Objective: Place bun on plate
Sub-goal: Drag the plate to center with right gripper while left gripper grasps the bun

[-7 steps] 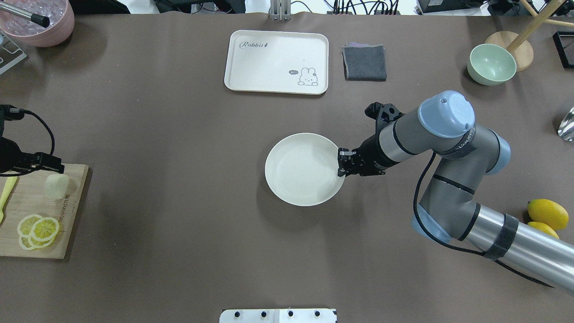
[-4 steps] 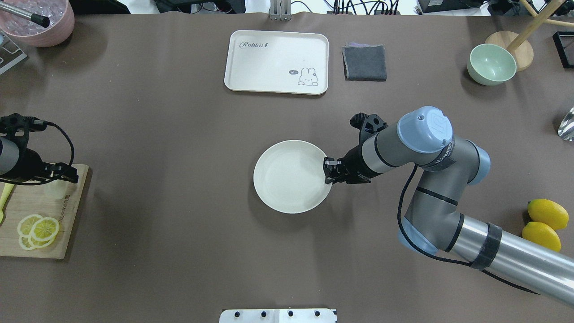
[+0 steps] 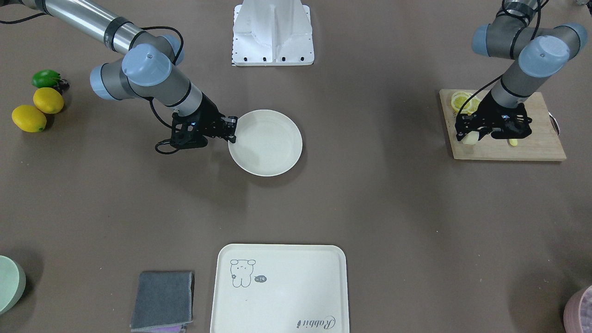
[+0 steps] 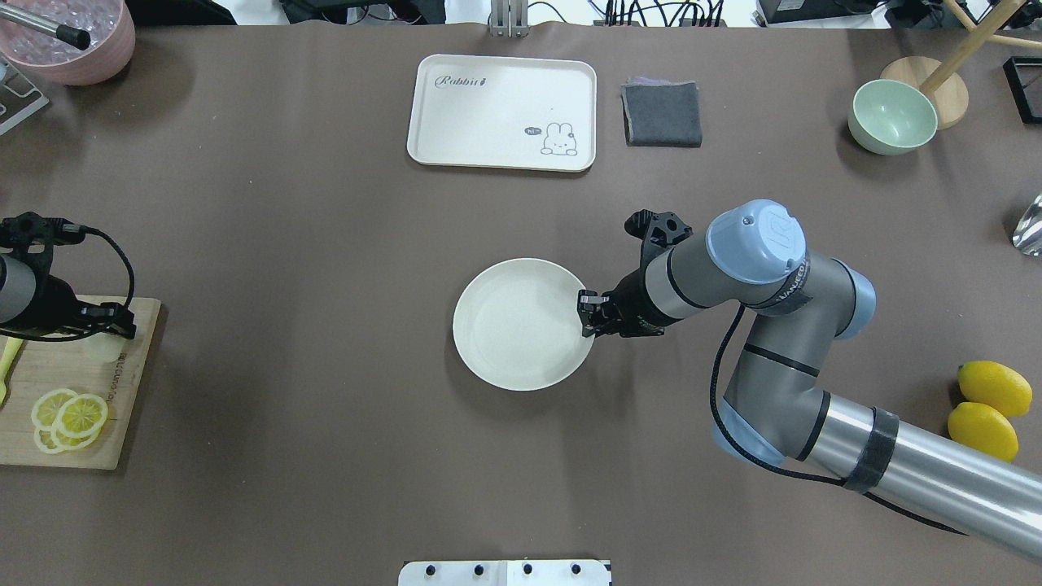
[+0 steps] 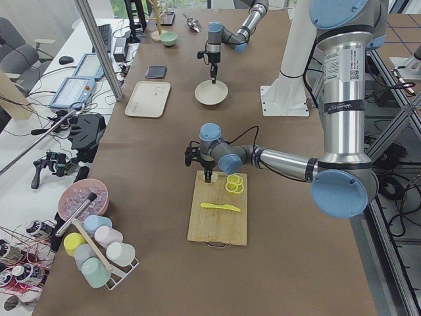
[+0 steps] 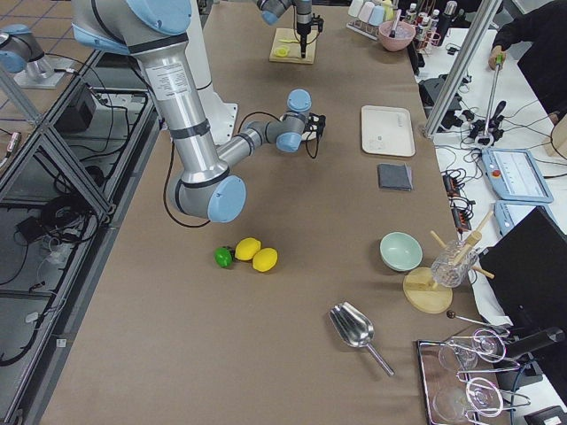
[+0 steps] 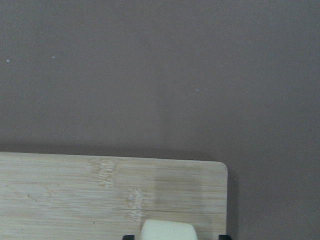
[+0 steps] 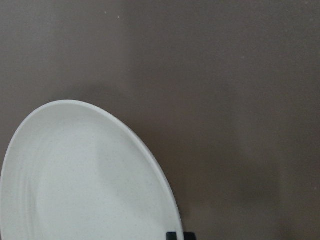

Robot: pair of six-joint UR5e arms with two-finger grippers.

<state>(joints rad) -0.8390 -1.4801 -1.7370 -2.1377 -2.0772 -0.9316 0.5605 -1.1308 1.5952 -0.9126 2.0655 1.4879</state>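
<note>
The bun [image 4: 104,350], a small pale cream lump, sits on the far corner of a wooden cutting board [image 4: 73,391] at the left edge. My left gripper [image 4: 106,325] is open and straddles it from above. In the left wrist view the bun [image 7: 167,231] lies between the two fingertips [image 7: 128,237] with a gap on each side. The round cream plate [image 4: 521,324] rests mid-table. My right gripper [image 4: 588,313] is shut on its right rim, and the front-facing view shows the same grip [image 3: 231,129] on the plate [image 3: 266,142].
Lemon slices [image 4: 69,415] and a yellow knife [image 4: 8,362] share the board. A cream tray [image 4: 502,112], grey cloth [image 4: 662,114] and green bowl [image 4: 892,116] stand at the far side. Whole lemons [image 4: 993,389] lie at the right edge, a pink bowl [image 4: 69,37] far left.
My right gripper has dragged the plate leftward and slightly nearer. My left gripper has moved over the bun and now covers most of it from above.
</note>
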